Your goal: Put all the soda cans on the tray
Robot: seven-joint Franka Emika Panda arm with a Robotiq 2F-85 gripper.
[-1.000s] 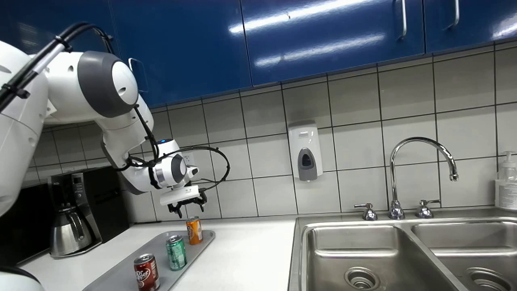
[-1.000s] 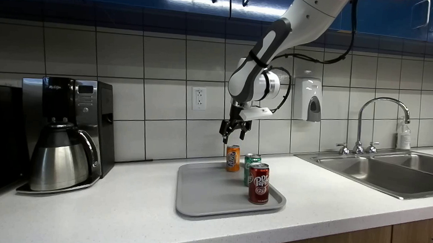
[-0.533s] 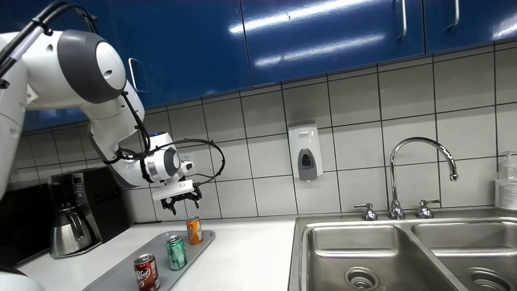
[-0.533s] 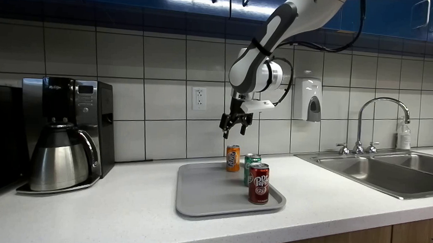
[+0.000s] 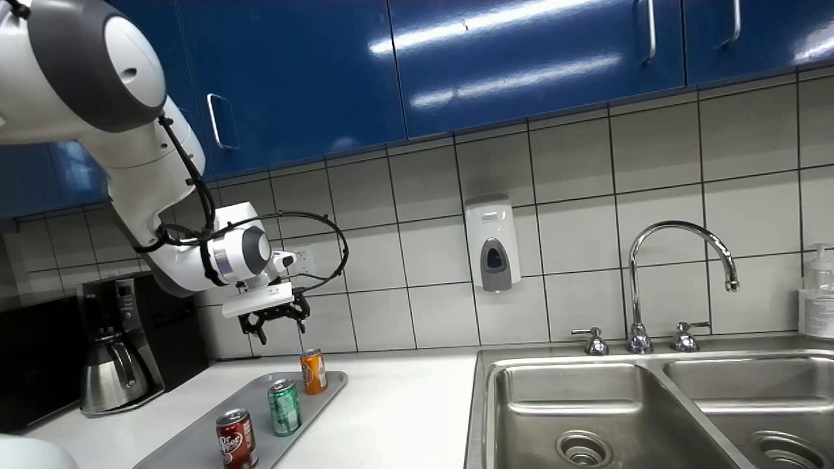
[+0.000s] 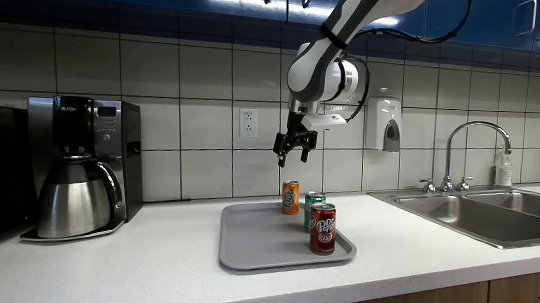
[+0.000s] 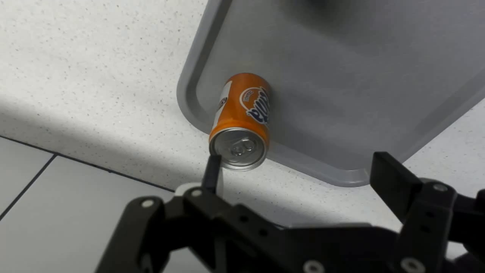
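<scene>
Your claw (image 6: 292, 159) hangs higher than the orange can (image 6: 290, 197) and apart from it, jaws spread wide. The green can (image 5: 285, 408) stands between that one and the red can (image 6: 322, 229), all three upright on the flat grey tray (image 6: 261, 239). You can read Dr Pepper on the red; the orange is silver on top.
</scene>
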